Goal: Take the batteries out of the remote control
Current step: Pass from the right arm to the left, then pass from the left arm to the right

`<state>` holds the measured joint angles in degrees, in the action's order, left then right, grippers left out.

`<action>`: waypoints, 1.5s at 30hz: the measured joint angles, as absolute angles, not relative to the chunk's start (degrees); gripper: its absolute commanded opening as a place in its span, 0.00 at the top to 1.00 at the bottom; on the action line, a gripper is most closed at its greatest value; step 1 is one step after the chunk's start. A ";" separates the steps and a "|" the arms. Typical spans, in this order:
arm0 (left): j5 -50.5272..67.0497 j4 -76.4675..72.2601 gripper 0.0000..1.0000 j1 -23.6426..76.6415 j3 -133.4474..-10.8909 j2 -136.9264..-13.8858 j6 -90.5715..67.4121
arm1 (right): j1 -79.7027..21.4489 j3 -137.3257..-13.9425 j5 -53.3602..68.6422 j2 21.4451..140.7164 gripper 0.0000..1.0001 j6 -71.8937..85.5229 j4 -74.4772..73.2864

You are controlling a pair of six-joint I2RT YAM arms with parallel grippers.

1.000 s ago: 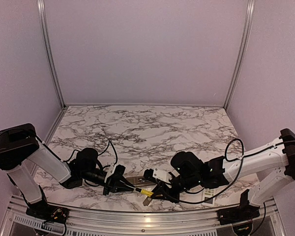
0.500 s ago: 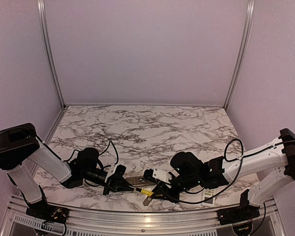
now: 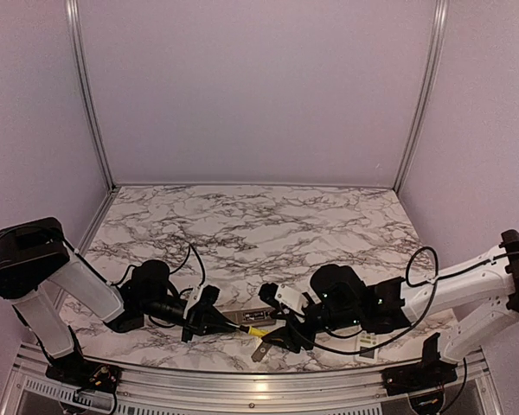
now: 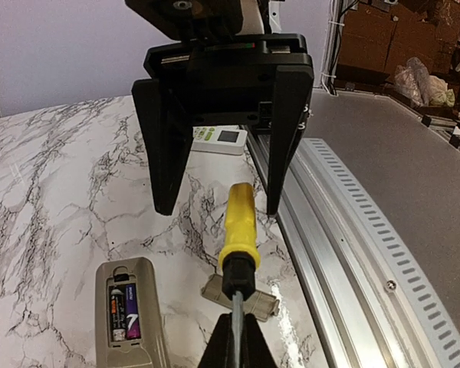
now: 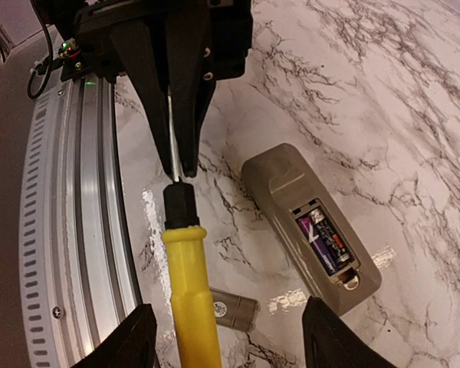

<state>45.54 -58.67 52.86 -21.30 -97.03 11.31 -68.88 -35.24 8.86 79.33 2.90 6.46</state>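
Batteries (image 4: pixel 125 310): seated side by side in the open compartment at one end of the remote (image 4: pixel 130 322), one dark, one blue as far as the left wrist view shows; the right wrist view shows them (image 5: pixel 323 242) in the same bay, labels too small to read. Remote: grey, lying flat with its back up on the marble table (image 3: pixel 242 225), near the front edge and between the two arms. Cover plate (image 4: pixel 240 297): flat, grey, lying on the table just beside the remote on the side toward the front rail, under the screwdriver. Screwdriver (image 4: pixel 238 222): yellow handle, black collar, thin metal shaft; held roughly level above the table, shaft toward the left arm, handle toward the right. Left gripper (image 4: pixel 234 341): fingers closed tight on the shaft just behind the collar. Right gripper (image 5: pixel 226 326): fingers spread wide, one on each side of the handle end, with a gap visible on both sides; no grip on it. White remote (image 4: pixel 218 139): with a small screen, lying farther along the front edge, behind the right gripper.
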 measured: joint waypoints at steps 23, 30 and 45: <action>43.88 -67.18 1.00 52.80 -18.48 -95.50 6.24 | -68.23 -30.57 4.10 76.79 0.01 4.45 19.59; 43.46 -68.58 1.00 52.80 -18.31 -95.42 5.28 | -68.23 -29.61 3.64 76.51 0.01 4.97 22.24; 43.42 -74.78 1.00 52.80 -16.21 -94.78 -1.30 | -68.23 -23.73 2.42 74.74 0.01 8.67 35.73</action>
